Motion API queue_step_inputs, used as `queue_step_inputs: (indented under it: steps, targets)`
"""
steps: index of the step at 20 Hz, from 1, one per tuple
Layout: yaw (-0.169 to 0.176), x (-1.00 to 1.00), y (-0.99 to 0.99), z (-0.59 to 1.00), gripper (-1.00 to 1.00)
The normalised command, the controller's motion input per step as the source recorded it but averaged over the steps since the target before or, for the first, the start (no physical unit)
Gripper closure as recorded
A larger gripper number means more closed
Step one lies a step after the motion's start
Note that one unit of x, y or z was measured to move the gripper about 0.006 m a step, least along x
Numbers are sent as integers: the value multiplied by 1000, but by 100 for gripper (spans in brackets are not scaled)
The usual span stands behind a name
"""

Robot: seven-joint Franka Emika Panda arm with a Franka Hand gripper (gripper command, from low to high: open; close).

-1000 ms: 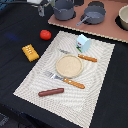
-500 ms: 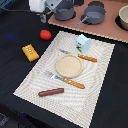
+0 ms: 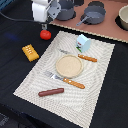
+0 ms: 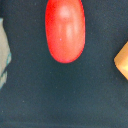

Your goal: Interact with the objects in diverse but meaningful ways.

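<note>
In the exterior view the arm's white head hangs above the dark tabletop [image 3: 15, 60], and the fingers [image 3: 44, 26] point down just above the tomato [image 3: 45, 34], which sits on the tabletop beside the woven mat [image 3: 35, 80]. Whether the fingers touch the tomato, or how far apart they stand, cannot be told (they are small and blurred here). Down and toward the view's left from the fingers lies the block [image 3: 30, 52]. On the mat, well apart from the fingers, are the carton [image 3: 83, 42], the plate [image 3: 69, 65] between two orange-handled pieces of cutlery [image 3: 74, 83], and the sausage [image 3: 51, 92]. Behind the fingers two pots [image 3: 94, 13] stand on the toy kitchen [image 3: 107, 31].

In the wrist view the tomato [image 4: 65, 29] lies on the dark surface, with an orange corner of the block [image 4: 122, 60] at one edge; the fingers do not show.
</note>
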Motion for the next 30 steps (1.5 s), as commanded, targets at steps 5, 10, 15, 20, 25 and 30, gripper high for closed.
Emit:
queue_step_inputs:
  steps: [5, 10, 15, 20, 25, 30]
  targets:
    - [18, -435, 37, -495, -100]
    - [14, -473, 0, -463, -100]
    - [6, -329, 0, -349, -100]
    - [0, -97, 79, -269, -100]
    - [1, -133, 111, -271, -100]
    - [2, -135, 86, -247, 100]
